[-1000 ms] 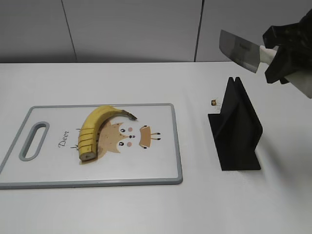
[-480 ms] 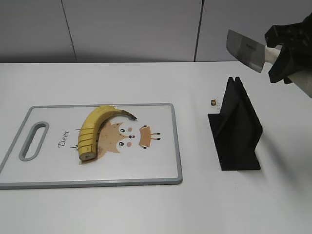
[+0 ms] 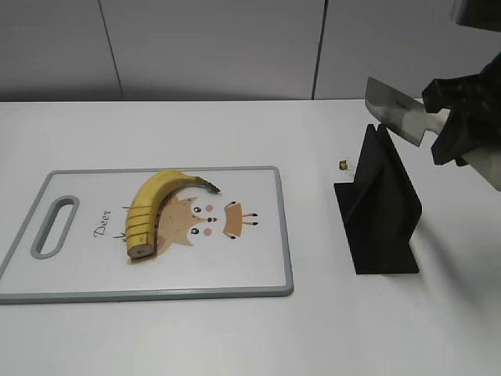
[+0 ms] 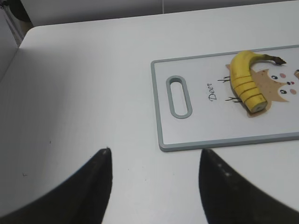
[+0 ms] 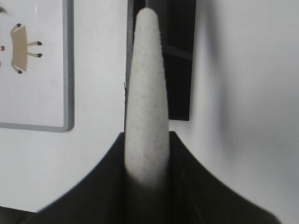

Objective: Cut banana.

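Note:
The yellow banana (image 3: 153,205) lies on the white cutting board (image 3: 235,266), its blunt near end sliced into several rounds; it also shows in the left wrist view (image 4: 244,76). My right gripper (image 3: 448,125) is shut on the pale handle (image 5: 145,98) of a knife, whose blade (image 3: 394,110) hangs just above the black knife stand (image 3: 380,207). My left gripper (image 4: 154,161) is open and empty over bare table, left of the board's handle slot (image 4: 180,96). It is out of the exterior view.
A small dark-and-gold object (image 3: 343,164) lies on the table left of the stand. The board (image 5: 32,107) with its deer print (image 3: 207,219) shows at the left of the right wrist view. A grey wall runs behind the table.
My right gripper has carried the knife rightward and down, bringing the blade close over the top of the black stand. The banana and board have not moved.

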Available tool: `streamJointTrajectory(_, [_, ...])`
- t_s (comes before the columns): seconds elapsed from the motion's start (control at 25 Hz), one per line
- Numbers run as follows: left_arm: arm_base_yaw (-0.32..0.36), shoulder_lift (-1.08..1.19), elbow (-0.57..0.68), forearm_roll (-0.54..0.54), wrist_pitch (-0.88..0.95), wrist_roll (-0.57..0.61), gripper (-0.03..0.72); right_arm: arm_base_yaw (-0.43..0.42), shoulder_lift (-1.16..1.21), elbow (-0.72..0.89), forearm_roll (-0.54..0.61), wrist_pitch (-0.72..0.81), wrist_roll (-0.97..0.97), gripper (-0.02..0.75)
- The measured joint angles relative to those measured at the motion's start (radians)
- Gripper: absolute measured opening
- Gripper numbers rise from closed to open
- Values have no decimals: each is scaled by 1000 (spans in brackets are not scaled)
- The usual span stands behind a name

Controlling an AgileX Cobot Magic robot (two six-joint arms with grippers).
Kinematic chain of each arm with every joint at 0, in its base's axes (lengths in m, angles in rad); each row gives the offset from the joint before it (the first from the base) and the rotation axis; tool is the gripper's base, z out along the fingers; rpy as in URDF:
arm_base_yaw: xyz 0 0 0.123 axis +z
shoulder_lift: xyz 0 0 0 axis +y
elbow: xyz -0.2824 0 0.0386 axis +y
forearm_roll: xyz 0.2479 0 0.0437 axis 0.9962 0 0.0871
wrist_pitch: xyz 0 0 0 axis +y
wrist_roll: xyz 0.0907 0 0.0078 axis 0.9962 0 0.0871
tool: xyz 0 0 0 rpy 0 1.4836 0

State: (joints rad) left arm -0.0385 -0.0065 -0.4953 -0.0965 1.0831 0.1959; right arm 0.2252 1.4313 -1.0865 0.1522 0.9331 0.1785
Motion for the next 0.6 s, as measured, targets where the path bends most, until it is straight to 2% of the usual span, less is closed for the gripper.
streamJointTrajectory(0.6, [7,0,2,0,0,-2,560,0,-2,-25,12,-32,1,162])
